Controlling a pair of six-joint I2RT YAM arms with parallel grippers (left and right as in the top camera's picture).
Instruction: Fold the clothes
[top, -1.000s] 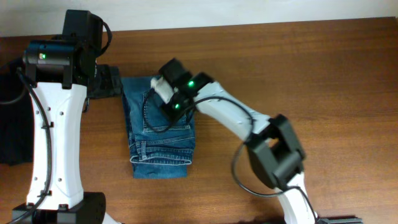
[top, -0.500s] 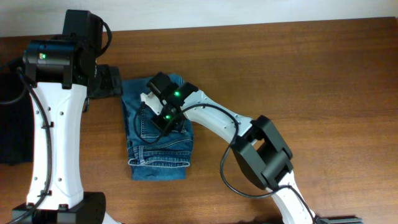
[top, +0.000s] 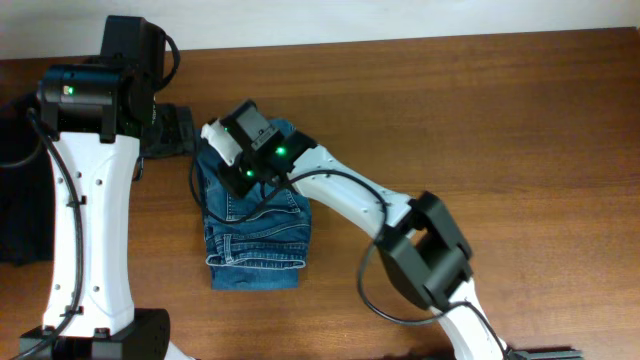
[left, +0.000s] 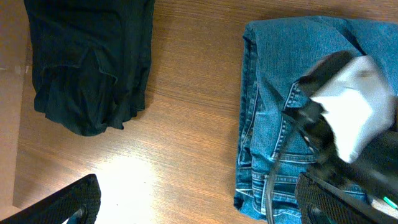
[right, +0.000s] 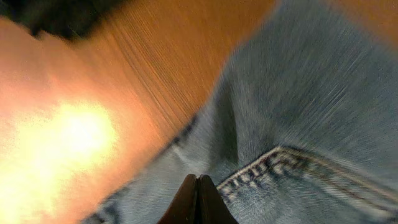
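Note:
The clothes (top: 258, 228) are blue jeans folded into a compact stack in the middle-left of the table, with a back pocket and waistband showing on top. My right gripper (top: 226, 164) is over their upper left corner. In the right wrist view, which is blurred, its tips (right: 198, 186) are shut with nothing between them, low over the denim (right: 298, 112) by a pocket seam. My left gripper (top: 172, 130) hangs just left of the jeans' top edge. Its fingers (left: 65, 202) stand wide open above bare wood, with the jeans (left: 273, 93) to their right.
A black folded garment (left: 87, 62) lies left of the jeans, at the table's left edge (top: 15, 215). The left arm's white column (top: 90, 220) stands between the two. Bare wood table (top: 500, 120) stretches to the right.
My right gripper has swept left across the jeans, from their top right part to their upper left corner, staying shut. The jeans' left edge bulges slightly. The left arm has not moved.

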